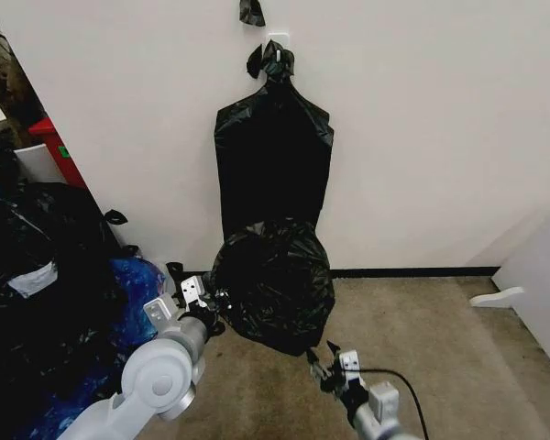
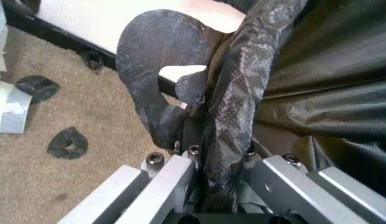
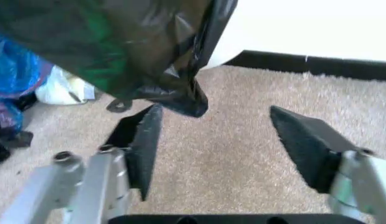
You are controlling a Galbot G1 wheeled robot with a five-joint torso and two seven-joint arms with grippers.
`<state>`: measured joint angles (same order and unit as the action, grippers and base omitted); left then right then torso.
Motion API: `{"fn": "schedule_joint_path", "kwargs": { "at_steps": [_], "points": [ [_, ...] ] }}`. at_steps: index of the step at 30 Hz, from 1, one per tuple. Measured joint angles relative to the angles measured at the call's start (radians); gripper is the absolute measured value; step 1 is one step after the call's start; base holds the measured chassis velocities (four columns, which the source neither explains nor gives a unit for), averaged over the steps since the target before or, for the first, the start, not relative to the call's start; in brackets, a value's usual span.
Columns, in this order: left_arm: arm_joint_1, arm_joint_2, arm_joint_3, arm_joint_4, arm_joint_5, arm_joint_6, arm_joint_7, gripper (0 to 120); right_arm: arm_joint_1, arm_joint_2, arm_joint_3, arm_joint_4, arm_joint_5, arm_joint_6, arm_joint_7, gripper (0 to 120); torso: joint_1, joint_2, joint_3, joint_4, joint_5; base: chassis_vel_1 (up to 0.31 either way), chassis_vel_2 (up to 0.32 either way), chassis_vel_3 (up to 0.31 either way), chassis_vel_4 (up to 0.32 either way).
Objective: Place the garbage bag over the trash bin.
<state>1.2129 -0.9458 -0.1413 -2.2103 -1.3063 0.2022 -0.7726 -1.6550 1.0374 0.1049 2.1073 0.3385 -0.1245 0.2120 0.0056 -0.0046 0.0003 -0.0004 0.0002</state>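
One garbage bag (image 1: 273, 286), thin and glossy black, is draped over the round form standing on the carpet (image 1: 440, 357) against the white wall (image 1: 422, 137); the trash bin beneath it is mostly covered, but part of its white wall shows below the bag's edge. A twisted strip of the bag's edge (image 2: 233, 121) runs straight down between the jaws of the left gripper (image 1: 200, 307), which are pressed together on it at the bag's left side. The right gripper (image 1: 337, 368) sits just beside the bag's lower right corner, jaws spread wide apart, with the bag's dangling tip (image 3: 189, 100) hanging ahead of the gap and touching neither black pad (image 3: 143, 140). Above the bag, flat black bags (image 1: 273, 151) hang bunched from a wall hook. Stuffed black sacks (image 1: 46, 275) and a blue plastic bag (image 1: 133, 284) lie beyond the left gripper.
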Motion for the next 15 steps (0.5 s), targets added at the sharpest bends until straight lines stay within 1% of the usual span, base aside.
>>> {"fn": "schedule_joint_path", "kwargs": {
  "at_steps": [2, 4, 6, 7, 8, 11, 12, 13, 14, 15],
  "points": [
    [-0.003, -0.001, -0.005, 0.006, -0.005, -0.009, -0.01, 0, -0.03, -0.005, 0.016, 0.009, -0.026, 0.024, -0.02, 77, 0.0, 0.0, 0.0, 0.0003, 0.0001, 0.0, 0.0, 0.0, 0.0],
    [-0.013, -0.004, -0.012, 0.012, -0.027, -0.012, -0.02, 0, -0.062, -0.006, 0.036, 0.013, -0.046, 0.054, -0.039, 85, 0.0, 0.0, 0.0, -0.0004, -0.0001, 0.0, 0.0, 0.0, 0.0],
    [-0.019, -0.006, -0.018, 0.016, -0.05, -0.013, -0.031, 0, -0.083, -0.001, 0.061, 0.013, -0.045, 0.081, -0.051, 93, 0.0, 0.0, 0.0, -0.0004, 0.0, 0.0, 0.0, 0.0, 0.0],
    [-0.019, -0.006, -0.018, 0.016, -0.05, -0.013, -0.031, 0, -0.083, -0.001, 0.061, 0.013, -0.045, 0.081, -0.051, 93, 0.0, 0.0, 0.0, -0.0004, 0.0, 0.0, 0.0, 0.0, 0.0],
    [-0.02, -0.007, -0.023, 0.019, -0.066, -0.013, -0.036, 0, -0.095, 0.008, 0.081, 0.018, -0.03, 0.09, -0.055, 97, 0.0, 0.0, 0.0, -0.0002, 0.0001, 0.0, 0.0, 0.0, 0.0],
    [-0.017, -0.012, -0.049, 0.028, -0.131, -0.013, -0.043, 0, -0.129, 0.049, 0.147, 0.076, 0.074, 0.089, -0.057, 100, 0.0, 0.0, 0.0, -0.0001, -0.0001, 0.0, 0.0, 0.0, 0.0],
    [-0.015, -0.014, -0.06, 0.031, -0.155, -0.012, -0.043, 0, -0.141, 0.066, 0.174, 0.109, 0.128, 0.074, -0.057, 100, 0.0, 0.0, 0.0, -0.0003, 0.0002, 0.0, 0.0, 0.0, 0.0],
    [-0.013, -0.015, -0.076, 0.039, -0.193, -0.01, -0.042, 0, -0.157, 0.088, 0.223, 0.165, 0.225, 0.042, -0.057, 100, 0.0, 0.0, 0.0, -0.0002, 0.0001, 0.0, 0.0, 0.0, 0.0],
    [-0.013, -0.015, -0.076, 0.039, -0.193, -0.01, -0.042, 0, -0.157, 0.088, 0.223, 0.165, 0.225, 0.042, -0.057, 100, 0.0, 0.0, 0.0, -0.0002, 0.0001, 0.0, 0.0, 0.0, 0.0],
    [-0.012, -0.015, -0.085, 0.045, -0.214, -0.008, -0.039, 0, -0.164, 0.099, 0.256, 0.198, 0.294, 0.018, -0.056, 100, 0.0, 0.0, 0.0, -0.0003, -0.0001, 0.0, 0.0, 0.0, 0.0]
  ]
}}
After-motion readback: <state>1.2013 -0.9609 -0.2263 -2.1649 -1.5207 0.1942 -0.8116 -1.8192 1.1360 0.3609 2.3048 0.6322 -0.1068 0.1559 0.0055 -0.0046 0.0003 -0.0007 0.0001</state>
